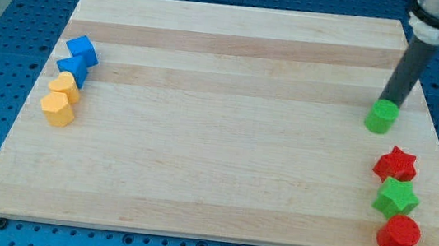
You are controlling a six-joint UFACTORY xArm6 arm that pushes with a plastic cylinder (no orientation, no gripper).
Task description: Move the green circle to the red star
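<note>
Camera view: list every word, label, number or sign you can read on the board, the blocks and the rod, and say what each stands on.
None: no readable text anywhere in this view.
The wooden board is bare wood grain.
The blocks are plain: green circle, red star, green star, red cylinder, two blue blocks, two yellow blocks.
My tip, touching the green circle's top edge, carries no marking.
</note>
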